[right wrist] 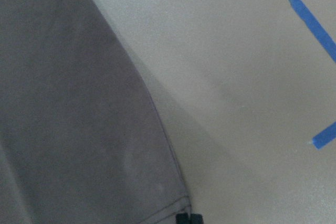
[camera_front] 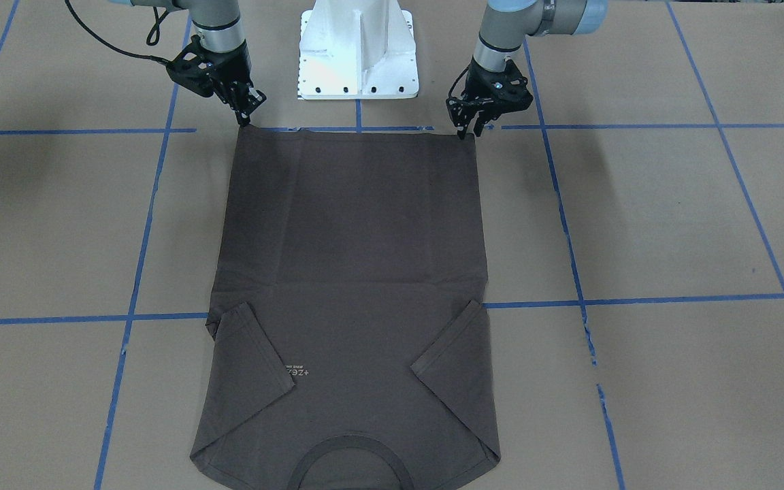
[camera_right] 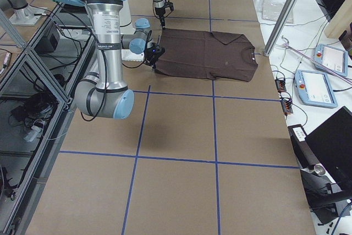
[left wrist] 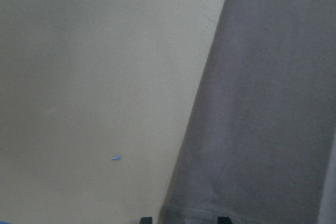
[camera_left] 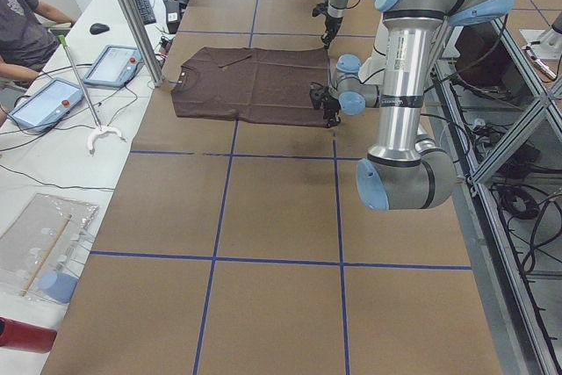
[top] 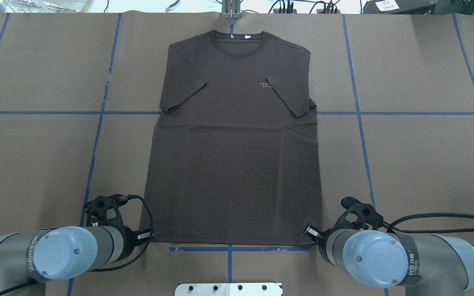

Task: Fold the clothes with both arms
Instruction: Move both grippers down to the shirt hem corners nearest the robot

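The dark grey-brown T-shirt (camera_front: 358,272) lies flat on the brown paper, chest up, both sleeves folded inward, with its collar (top: 239,39) far from the robot. My left gripper (camera_front: 468,129) is open at one near hem corner; in the left wrist view its fingertips (left wrist: 146,219) stand apart with the hem (left wrist: 194,211) between them. At the other near hem corner my right gripper (camera_front: 244,121) is shut. In the right wrist view its fingertips (right wrist: 182,217) are pressed together right at the shirt corner (right wrist: 181,200). In the overhead view both arms hide their own fingers.
The white pedestal (camera_front: 358,54) stands between the arms just behind the hem. Blue tape lines (camera_front: 637,126) grid the paper. A person (camera_left: 22,32) sits beyond the far edge beside tablets (camera_left: 114,63), and an aluminium post (camera_left: 132,15) rises near the collar.
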### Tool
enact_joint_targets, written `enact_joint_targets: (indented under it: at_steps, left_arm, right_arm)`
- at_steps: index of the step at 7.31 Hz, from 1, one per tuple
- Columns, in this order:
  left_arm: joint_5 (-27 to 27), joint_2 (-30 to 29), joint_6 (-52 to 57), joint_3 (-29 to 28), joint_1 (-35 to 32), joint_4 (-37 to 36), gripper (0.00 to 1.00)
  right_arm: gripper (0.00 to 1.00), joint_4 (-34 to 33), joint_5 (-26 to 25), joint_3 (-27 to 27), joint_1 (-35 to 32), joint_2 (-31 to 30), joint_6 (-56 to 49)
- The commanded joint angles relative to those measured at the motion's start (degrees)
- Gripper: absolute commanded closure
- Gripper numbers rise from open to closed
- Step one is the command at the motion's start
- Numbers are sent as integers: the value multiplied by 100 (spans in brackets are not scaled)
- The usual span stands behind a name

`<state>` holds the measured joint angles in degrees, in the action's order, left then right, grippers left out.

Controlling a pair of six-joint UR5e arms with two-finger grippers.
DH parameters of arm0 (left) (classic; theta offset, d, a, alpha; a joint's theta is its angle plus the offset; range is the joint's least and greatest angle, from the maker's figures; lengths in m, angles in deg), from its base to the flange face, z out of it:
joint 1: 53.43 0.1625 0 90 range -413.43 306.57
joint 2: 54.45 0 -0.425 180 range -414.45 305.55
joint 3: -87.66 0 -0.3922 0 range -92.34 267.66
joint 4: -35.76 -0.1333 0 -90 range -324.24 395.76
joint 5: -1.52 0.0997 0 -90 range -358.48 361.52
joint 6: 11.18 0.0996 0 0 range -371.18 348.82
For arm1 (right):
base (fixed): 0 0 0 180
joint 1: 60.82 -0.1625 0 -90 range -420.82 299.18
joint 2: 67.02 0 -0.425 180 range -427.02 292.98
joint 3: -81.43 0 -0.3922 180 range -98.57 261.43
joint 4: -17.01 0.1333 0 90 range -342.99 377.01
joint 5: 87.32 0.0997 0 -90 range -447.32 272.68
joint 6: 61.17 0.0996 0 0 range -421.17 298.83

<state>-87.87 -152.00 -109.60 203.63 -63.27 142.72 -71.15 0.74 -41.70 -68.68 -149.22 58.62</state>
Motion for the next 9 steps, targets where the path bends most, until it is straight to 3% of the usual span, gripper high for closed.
enact_joint_targets:
  at_steps: [1,4,5,6,9]
  left_arm:
    - [0,34,7,-22,0,0,72]
    - [0,34,7,-22,9,-9,73]
    - [0,43,7,-22,0,-17,94]
    - [-9,43,7,-22,0,-17,100]
    - [-26,17,-263,362,35,-52,100]
  right_arm:
    - [100,0,0,0,4,2,0]
    - [100,0,0,0,-5,2,0]
    - [100,0,0,0,-5,-6,0]
    - [100,0,0,0,-5,-7,0]
    - [100,0,0,-96,-14,-59,0]
